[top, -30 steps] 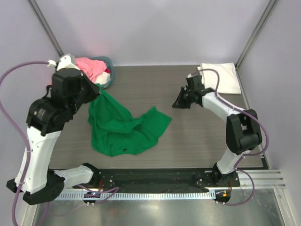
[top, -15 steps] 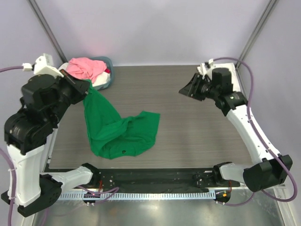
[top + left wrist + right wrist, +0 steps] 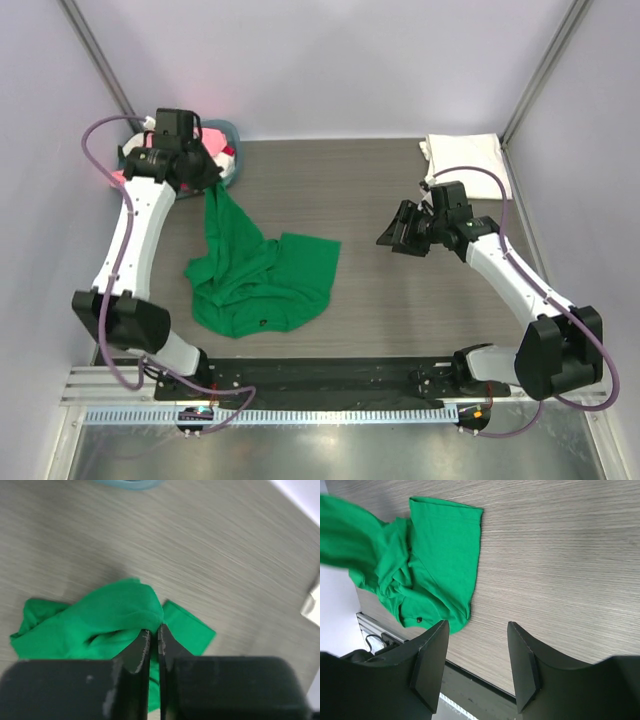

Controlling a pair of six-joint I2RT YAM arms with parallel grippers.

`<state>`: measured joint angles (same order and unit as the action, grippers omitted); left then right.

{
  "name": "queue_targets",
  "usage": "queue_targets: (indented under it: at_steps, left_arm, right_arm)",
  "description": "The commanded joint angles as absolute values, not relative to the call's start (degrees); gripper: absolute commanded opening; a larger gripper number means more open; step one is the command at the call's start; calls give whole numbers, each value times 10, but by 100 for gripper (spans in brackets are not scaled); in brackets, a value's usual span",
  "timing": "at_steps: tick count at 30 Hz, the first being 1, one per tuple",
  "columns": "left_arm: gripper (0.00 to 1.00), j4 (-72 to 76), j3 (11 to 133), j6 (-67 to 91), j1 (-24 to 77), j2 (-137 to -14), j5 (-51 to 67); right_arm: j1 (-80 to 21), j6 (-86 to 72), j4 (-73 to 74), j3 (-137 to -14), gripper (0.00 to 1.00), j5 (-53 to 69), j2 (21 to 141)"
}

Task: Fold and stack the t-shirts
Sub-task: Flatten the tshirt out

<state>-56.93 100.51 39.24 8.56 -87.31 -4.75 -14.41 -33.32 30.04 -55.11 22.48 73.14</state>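
A bright green t-shirt lies crumpled at the left middle of the table, with one end pulled up toward the back left. My left gripper is shut on that raised end; in the left wrist view the fingertips pinch a fold of the green t-shirt. My right gripper hangs open over bare table to the right of the shirt, holding nothing. Its wrist view shows the spread fingers above the wood, with the green t-shirt ahead of them. A folded white t-shirt lies at the back right corner.
A round blue-grey basket stands at the back left, with pink cloth in it, right behind my left gripper. The table's near edge and a metal rail run along the front. Frame posts stand at both back corners.
My right gripper opened and moved a little to the right and toward the front. The left arm stretched out toward the basket, still holding the green shirt, whose right flap slid left.
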Motion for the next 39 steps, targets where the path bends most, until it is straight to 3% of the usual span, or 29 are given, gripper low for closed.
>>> queue_targets:
  at_steps: [1, 3, 7, 9, 12, 15, 23, 26, 39]
  left_arm:
    - [8, -536, 1003, 356, 22, -885, 13]
    - [15, -543, 993, 349, -17, -896, 4]
    - [86, -576, 948, 339, -45, -881, -66]
    - [91, -582, 921, 340, -44, -847, -95]
    - [90, -592, 847, 350, -42, -798, -98]
    - [80, -577, 718, 376, -29, -701, -73]
    - [63, -567, 541, 467, 68, -574, -26]
    - [56, -555, 491, 488, 111, -559, -30]
    - [50, -496, 432, 506, 134, -618, -96]
  right_arm:
    - [-146, -333, 268, -532, 56, 237, 724]
    - [-146, -336, 260, -525, 56, 242, 729]
    - [-146, -337, 243, -510, 56, 245, 738]
    - [-146, -338, 239, -507, 56, 248, 744]
    - [-145, -343, 228, -503, 56, 253, 756]
    - [-151, -349, 212, -497, 56, 256, 763]
    - [-165, -349, 203, -481, 56, 251, 775]
    - [-166, -352, 195, -468, 56, 250, 774]
    - [-167, -345, 195, -449, 56, 254, 766]
